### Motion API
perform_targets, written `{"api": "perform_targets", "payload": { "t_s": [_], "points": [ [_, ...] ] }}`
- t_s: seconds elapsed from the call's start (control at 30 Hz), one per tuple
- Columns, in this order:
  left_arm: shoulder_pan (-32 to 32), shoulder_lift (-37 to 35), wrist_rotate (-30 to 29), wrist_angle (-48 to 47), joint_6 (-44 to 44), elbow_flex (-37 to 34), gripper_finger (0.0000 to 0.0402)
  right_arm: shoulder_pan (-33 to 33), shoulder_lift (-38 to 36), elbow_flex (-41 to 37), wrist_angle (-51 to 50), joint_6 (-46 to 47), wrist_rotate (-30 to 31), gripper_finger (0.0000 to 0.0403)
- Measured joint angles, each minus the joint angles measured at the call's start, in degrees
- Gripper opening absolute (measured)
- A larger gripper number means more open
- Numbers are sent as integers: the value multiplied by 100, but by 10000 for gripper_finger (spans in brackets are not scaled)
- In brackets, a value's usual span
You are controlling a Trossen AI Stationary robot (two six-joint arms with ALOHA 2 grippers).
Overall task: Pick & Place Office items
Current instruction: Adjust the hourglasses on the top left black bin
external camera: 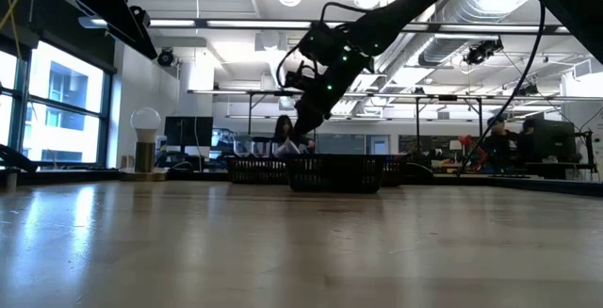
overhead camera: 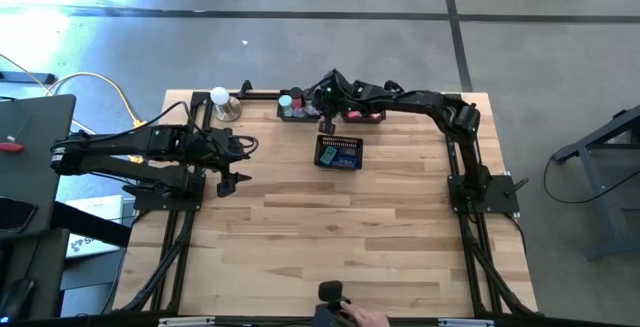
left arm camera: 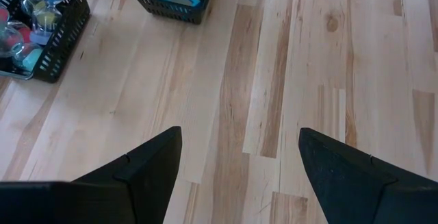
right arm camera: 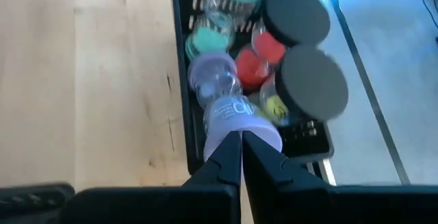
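Table (overhead camera: 330, 227): light wood planks, visible grain, smooth, low sheen with glare in the low view. Trays (left arm camera: 61, 42): black mesh, apparently plastic, matt. Lavender roll (right arm camera: 233, 111) below the right gripper (right arm camera: 241, 157): glossy, clear-looking plastic dispenser. Two black discs (right arm camera: 311, 83): matt, smooth. Gripper fingers (left arm camera: 144, 169): dark, matt, hard plastic by appearance. White ball (overhead camera: 219, 96): smooth, on a dull metallic base. Floor (overhead camera: 300, 37): grey, polished concrete, reflective.
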Motion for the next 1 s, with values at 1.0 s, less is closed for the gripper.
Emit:
{"api": "perform_targets", "payload": {
  "t_s": [1.0],
  "points": [
    [636,1121,-468,1989,2025,-2,287,1345,-1531,149,-2413,2088,1114,2]
  ]
}}
